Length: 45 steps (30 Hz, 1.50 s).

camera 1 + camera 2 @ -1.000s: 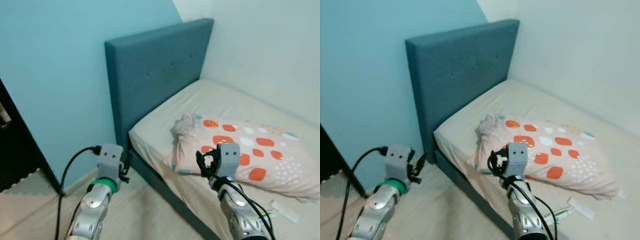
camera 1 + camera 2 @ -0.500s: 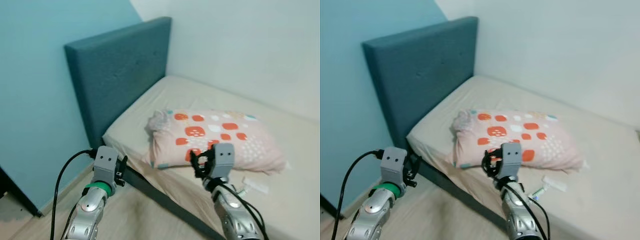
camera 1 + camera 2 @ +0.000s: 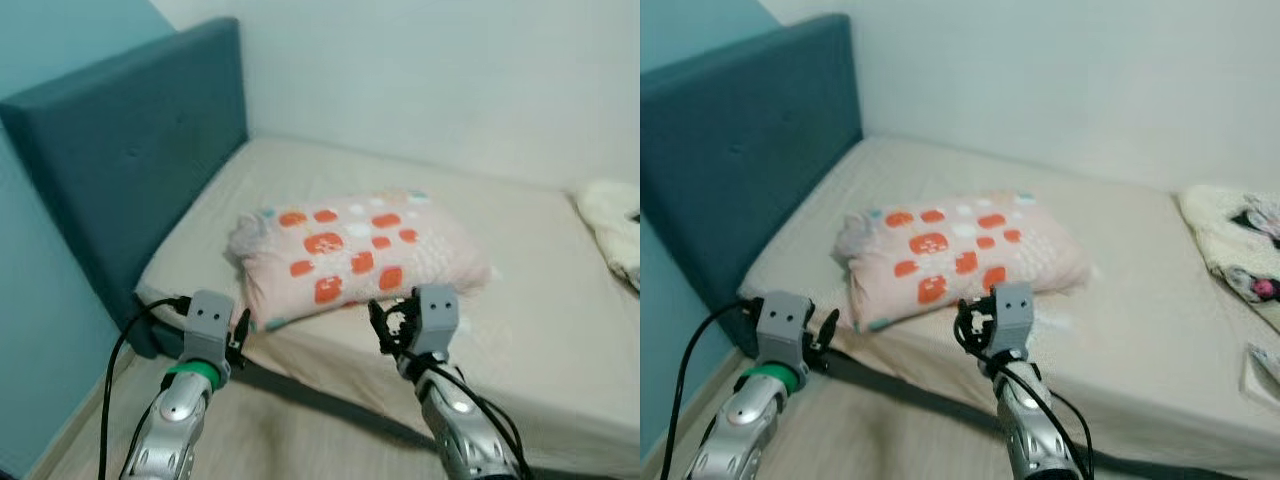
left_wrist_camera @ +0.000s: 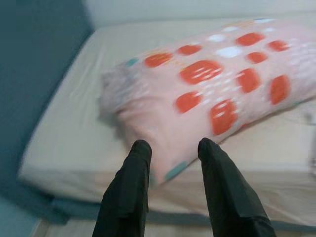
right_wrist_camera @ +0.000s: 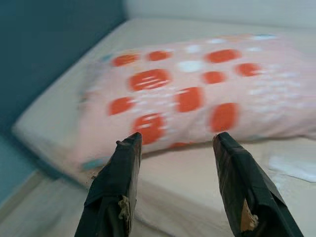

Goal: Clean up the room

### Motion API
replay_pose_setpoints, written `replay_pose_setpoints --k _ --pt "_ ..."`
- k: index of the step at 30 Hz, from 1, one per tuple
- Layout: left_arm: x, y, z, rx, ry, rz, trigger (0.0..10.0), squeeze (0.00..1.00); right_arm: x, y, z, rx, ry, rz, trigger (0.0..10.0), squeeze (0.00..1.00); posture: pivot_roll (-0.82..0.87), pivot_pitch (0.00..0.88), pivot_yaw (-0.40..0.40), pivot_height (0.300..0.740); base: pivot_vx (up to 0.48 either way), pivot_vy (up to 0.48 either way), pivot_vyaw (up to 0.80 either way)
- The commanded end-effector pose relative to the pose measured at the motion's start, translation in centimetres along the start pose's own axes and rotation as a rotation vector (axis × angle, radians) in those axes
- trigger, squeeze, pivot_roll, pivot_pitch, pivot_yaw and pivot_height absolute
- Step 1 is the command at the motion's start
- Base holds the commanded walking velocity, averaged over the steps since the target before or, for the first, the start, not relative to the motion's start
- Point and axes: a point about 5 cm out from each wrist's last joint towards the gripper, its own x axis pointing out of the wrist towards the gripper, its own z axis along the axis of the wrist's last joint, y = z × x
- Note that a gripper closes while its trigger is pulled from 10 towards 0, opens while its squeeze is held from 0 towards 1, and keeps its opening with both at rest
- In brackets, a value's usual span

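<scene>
A pink pillow (image 3: 355,255) with orange spots lies across the beige mattress (image 3: 520,300) near the teal headboard (image 3: 120,170). My left gripper (image 4: 170,145) is open and empty, held low in front of the bed's near edge and aimed at the pillow's left end. My right gripper (image 5: 175,140) is also open and empty, just short of the pillow's near side. In the left eye view both arms are raised, the left gripper (image 3: 240,332) by the bed corner and the right gripper (image 3: 386,325) below the pillow. A small white item (image 5: 292,166) lies on the sheet near the pillow.
A cream blanket (image 3: 1235,240) with a dark pattern is bunched at the bed's far right. A flat pale item (image 3: 1262,375) sits at the right edge. The white wall (image 3: 420,70) runs behind the bed, with wooden floor (image 3: 290,440) in front.
The camera has swung to the right: the headboard has slid left and the blanket has come into view. Both arms keep the same raised pose, fingers still open.
</scene>
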Motion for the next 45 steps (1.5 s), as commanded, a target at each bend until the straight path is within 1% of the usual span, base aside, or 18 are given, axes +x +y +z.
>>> replay_pose_setpoints --k 1,3,9,30,32,36,39,40,41,45 --pt "-0.1 -0.1 -0.2 0.006 -0.003 -0.004 10.0 0.00 -0.2 -0.1 -0.1 -0.012 0.000 -0.007 10.0 0.00 -0.14 0.033 0.041 0.740 0.000 0.000 -0.47" --pt "-0.1 0.0 0.0 0.019 -0.015 0.000 10.0 0.00 -0.2 0.1 0.0 -0.029 -0.012 0.002 10.0 0.00 -0.14 0.033 0.042 0.740 0.476 0.000 0.00" --pt "0.1 -0.1 0.1 0.021 -0.023 0.003 10.0 0.00 -0.1 0.3 0.1 -0.023 -0.017 0.010 10.0 0.00 -0.14 0.035 0.042 0.740 0.472 0.000 0.00" --pt "0.1 -0.3 0.0 0.026 -0.024 -0.001 10.0 0.00 -0.1 0.1 0.0 -0.022 -0.012 0.000 10.0 0.00 -0.15 0.038 0.043 0.740 0.469 0.000 0.00" --pt "0.1 -0.5 -0.1 0.010 -0.007 -0.017 10.0 0.00 -0.1 0.0 -0.2 -0.018 0.005 -0.005 10.0 0.00 -0.15 0.037 0.043 0.740 0.142 0.000 -0.60" --pt "0.1 -0.7 -0.2 0.002 -0.003 -0.036 10.0 0.00 -0.2 0.0 -0.2 -0.013 0.006 -0.008 10.0 0.00 -0.15 0.034 0.044 0.740 0.000 0.000 -0.75" --pt "-0.1 -1.4 -0.5 -0.002 0.021 -0.094 10.0 0.00 -0.2 -0.1 -0.2 -0.020 0.005 -0.014 10.0 0.00 -0.15 0.031 0.045 0.740 0.000 0.000 -0.80" --pt "-0.1 -1.4 -0.5 -0.002 0.021 -0.094 10.0 0.00 -0.2 -0.1 -0.2 -0.020 0.005 -0.014 10.0 0.00 -0.15 0.031 0.045 0.740 0.000 0.000 -0.80" --pt "-0.1 -1.7 -0.6 -0.002 0.031 -0.123 10.0 0.00 -0.1 -0.2 -0.1 -0.024 0.003 -0.018 10.0 0.00 -0.15 0.029 0.046 0.740 0.000 0.000 0.00" --pt "-0.1 -2.0 -0.7 0.000 0.033 -0.133 10.0 0.00 -0.1 -0.2 -0.1 -0.031 0.000 -0.018 10.0 0.00 -0.16 0.025 0.047 0.740 0.000 0.000 0.00"
